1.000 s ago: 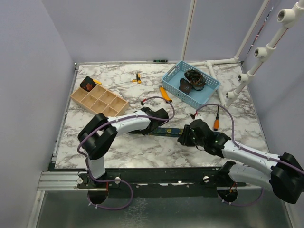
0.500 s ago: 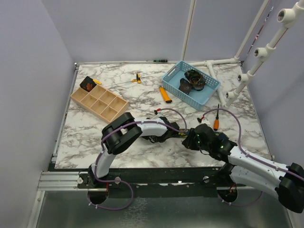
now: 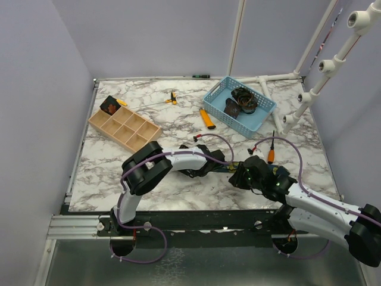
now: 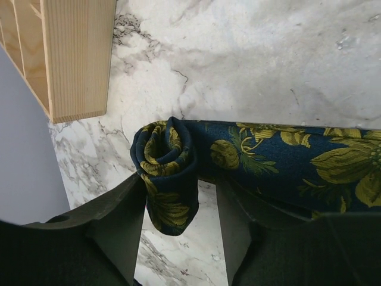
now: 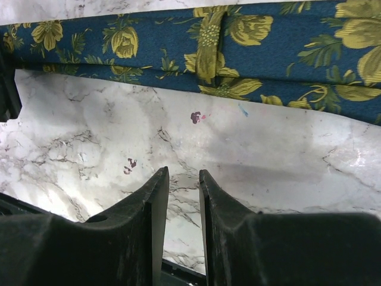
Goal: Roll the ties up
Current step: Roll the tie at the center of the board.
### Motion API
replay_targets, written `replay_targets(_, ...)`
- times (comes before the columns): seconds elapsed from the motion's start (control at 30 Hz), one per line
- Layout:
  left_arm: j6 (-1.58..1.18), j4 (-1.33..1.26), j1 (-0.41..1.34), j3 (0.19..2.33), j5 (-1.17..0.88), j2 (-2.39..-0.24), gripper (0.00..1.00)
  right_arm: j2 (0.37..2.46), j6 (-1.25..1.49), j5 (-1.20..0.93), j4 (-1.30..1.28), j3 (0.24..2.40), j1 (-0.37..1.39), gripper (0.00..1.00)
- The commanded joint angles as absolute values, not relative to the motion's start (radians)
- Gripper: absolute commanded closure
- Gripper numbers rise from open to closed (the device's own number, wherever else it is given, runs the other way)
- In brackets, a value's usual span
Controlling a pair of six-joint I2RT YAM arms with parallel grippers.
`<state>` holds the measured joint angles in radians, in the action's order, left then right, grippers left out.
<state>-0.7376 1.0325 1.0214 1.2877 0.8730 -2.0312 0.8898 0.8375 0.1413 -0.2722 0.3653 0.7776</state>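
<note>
Since a second ago the left arm has moved its hand a little rightward and down. The right arm has drawn in toward the near edge.

Left hand (image 4: 181, 185): the fingers stand apart, astride the rolled end (image 4: 166, 158) of the navy floral tie (image 4: 280, 155). The coil touches one finger and bare marble shows at the other, so no grip is evident. The coil is small; the rest of the tie lies flat, running right.

Right hand (image 5: 181, 176): it is nearly closed, with a narrow slit between the fingers. It holds nothing and hovers over marble just beside the flat length of tie (image 5: 178, 47).

Judgement: rolling is at an early stage. The next move calls for re-gripping the coil and turning it onward, with the flat length kept straight.

Surroundings: the tabletop is white marble with grey veins. A wooden tray (image 3: 125, 125) sits far left, an orange-handled tool (image 3: 207, 119) at centre, and a blue basket (image 3: 257, 122) holding dark coils to the right. A white pipe frame (image 3: 321, 83) stands at far right, and the walls are pale lavender.
</note>
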Motion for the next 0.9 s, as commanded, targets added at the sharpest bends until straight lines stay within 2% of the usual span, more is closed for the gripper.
replay_targets(0.0, -0.726, 0.93, 1.026, 1.274, 0.747, -1.986, 0.46, 0.89, 0.845, 0.167, -0.3, 0.365, 0.776, 0.68)
replay_targets(0.43, -0.682, 0.895, 1.026, 1.232, 0.701, -1.88, 0.39, 0.899, 0.84, 0.157, -0.273, 0.37, 0.776, 0.66)
replay_targets(0.67, -0.681, 0.893, 1.033, 1.24, 0.739, -1.908, 0.45, 0.926, 0.841, 0.152, -0.26, 0.372, 0.776, 0.66)
replay_targets(0.87, -0.684, 0.907, 1.052, 1.277, 0.729, -1.901, 0.44, 0.91, 0.842, 0.152, -0.259, 0.361, 0.776, 0.66)
